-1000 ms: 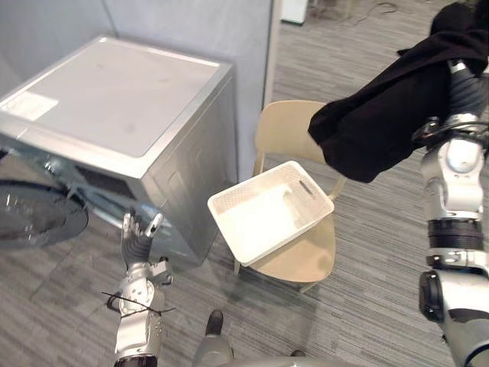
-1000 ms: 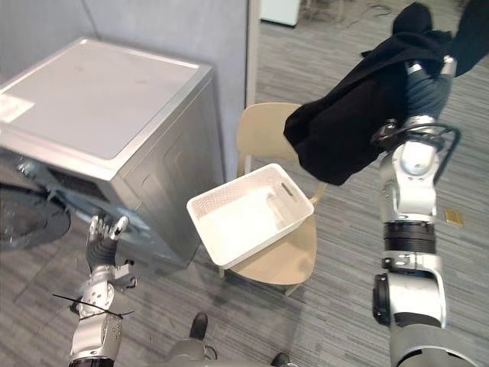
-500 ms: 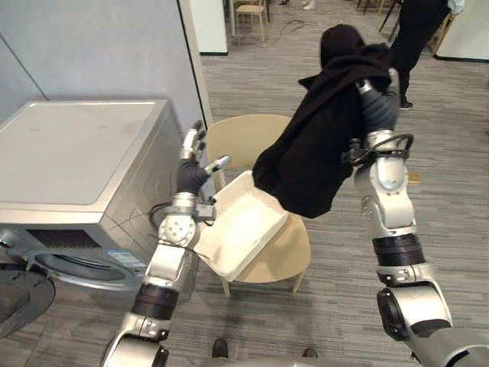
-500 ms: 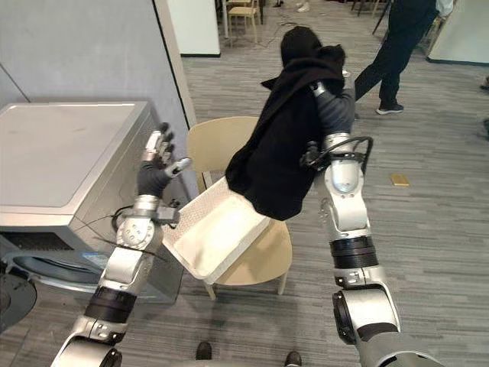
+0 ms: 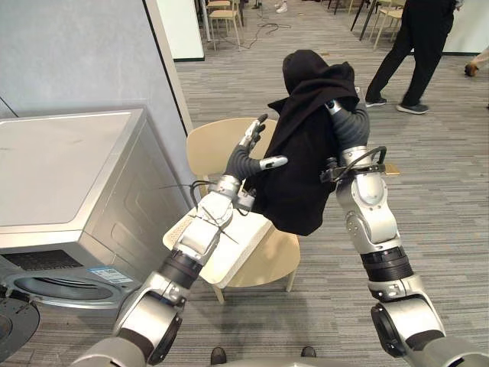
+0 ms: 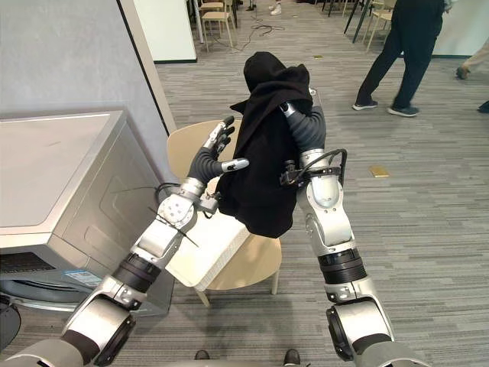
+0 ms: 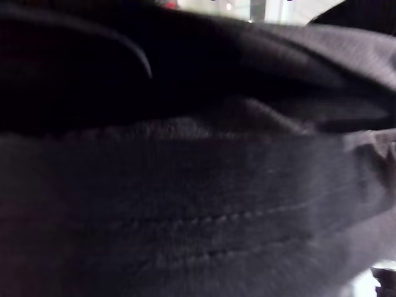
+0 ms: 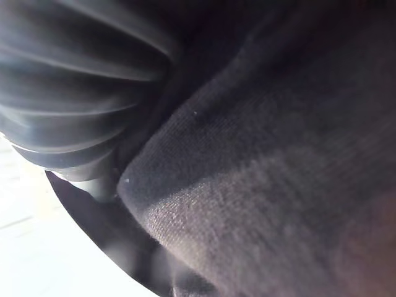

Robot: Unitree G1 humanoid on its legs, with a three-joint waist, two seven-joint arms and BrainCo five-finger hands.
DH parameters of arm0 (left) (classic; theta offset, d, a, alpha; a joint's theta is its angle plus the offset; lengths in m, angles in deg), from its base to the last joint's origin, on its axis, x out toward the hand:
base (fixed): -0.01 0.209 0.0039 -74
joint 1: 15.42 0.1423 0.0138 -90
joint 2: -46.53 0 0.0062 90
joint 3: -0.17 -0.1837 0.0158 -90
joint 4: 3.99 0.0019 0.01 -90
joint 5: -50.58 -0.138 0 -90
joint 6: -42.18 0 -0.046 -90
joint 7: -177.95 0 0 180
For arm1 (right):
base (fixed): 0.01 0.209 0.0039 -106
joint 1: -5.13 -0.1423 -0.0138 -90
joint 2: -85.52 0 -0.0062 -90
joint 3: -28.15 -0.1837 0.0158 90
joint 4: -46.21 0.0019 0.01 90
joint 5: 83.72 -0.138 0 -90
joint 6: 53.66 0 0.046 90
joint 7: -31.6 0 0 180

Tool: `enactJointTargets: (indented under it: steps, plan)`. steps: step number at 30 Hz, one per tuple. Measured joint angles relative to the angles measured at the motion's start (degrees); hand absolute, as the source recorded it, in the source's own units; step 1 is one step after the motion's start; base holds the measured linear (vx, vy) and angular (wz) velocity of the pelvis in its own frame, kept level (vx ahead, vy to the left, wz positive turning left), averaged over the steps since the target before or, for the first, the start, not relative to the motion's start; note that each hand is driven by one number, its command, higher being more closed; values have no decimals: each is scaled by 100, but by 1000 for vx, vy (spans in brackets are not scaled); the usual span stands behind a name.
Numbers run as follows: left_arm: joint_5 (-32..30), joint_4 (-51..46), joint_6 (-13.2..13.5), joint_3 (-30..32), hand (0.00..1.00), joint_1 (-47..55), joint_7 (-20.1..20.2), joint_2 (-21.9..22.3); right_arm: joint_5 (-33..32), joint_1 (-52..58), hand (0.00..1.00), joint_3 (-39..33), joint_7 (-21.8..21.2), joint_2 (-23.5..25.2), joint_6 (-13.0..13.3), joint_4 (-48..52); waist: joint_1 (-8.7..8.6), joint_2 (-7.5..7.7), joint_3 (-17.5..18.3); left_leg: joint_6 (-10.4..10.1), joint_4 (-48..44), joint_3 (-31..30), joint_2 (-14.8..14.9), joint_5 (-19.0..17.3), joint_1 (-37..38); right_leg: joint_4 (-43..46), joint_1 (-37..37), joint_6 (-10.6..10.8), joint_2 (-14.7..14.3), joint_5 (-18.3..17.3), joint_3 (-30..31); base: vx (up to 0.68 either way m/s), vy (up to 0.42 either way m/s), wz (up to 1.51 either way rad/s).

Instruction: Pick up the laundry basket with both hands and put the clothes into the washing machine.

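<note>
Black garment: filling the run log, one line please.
black cloth garment: draped over right arm | left robot hand: open, beside it | white plastic basket: on beige chair

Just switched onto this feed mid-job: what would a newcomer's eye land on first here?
A black garment hangs high above the beige chair, draped over the right robot hand. The left robot hand, fingers straight, is raised right beside the cloth, while the white laundry basket sits on the chair. The silver washing machine stands on the left.
</note>
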State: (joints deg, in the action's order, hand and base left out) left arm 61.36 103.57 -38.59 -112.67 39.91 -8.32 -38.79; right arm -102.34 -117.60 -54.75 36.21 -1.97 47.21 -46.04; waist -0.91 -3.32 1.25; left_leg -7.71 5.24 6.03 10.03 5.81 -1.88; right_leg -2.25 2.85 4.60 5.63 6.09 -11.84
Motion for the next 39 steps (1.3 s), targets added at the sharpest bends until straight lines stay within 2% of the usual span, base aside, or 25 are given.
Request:
enactJointTargets:
  steps: [9, 22, 23, 30, 34, 39]
  plan:
    - [30, 350, -35, -186, 0, -551, -29, 65, -121, 131, 100, 453, -220, 125, -1, 367, -103, 17, 50, -2, 2, 37, 0, -1, 9, -89, -16, -4, -8, 63, 58, -7, 3, -2]
    - [770, 786, -143, -374, 0, -1040, -31, 219, -233, 169, 100, 520, -220, 114, 0, 376, -182, 20, 52, -5, 5, 97, 4, -4, 9, -208, -27, -5, -27, 127, 114, -6, 2, -2]
    - [878, 786, -144, -375, 100, -1045, -32, 219, -291, 169, 100, 536, -220, 113, 0, 377, -190, 22, 53, -5, 5, 111, 4, -4, 9, -212, -24, -5, -27, 127, 124, -4, 5, -4]
    - [1120, 786, -143, -395, 100, -1221, -48, 232, -401, 395, 100, 544, -215, 39, 8, 585, -213, 46, 61, -8, 7, 206, 15, -7, 9, -233, 39, -34, -42, 156, 224, -10, 4, -8]
    - [1172, 786, -145, -397, 100, -1337, -146, 237, -400, 545, 100, 641, -215, 38, 43, 784, -330, 71, 70, -8, 8, 220, 18, -7, -7, -309, 32, -30, -51, 209, 239, -5, 1, -2]
    - [1293, 786, -150, -400, 100, -1370, -146, 363, -400, 560, 100, 641, -210, -9, 167, 814, -364, 101, 79, -9, 8, 226, 23, -7, -7, -315, 34, -31, -54, 214, 245, 0, 0, 0]
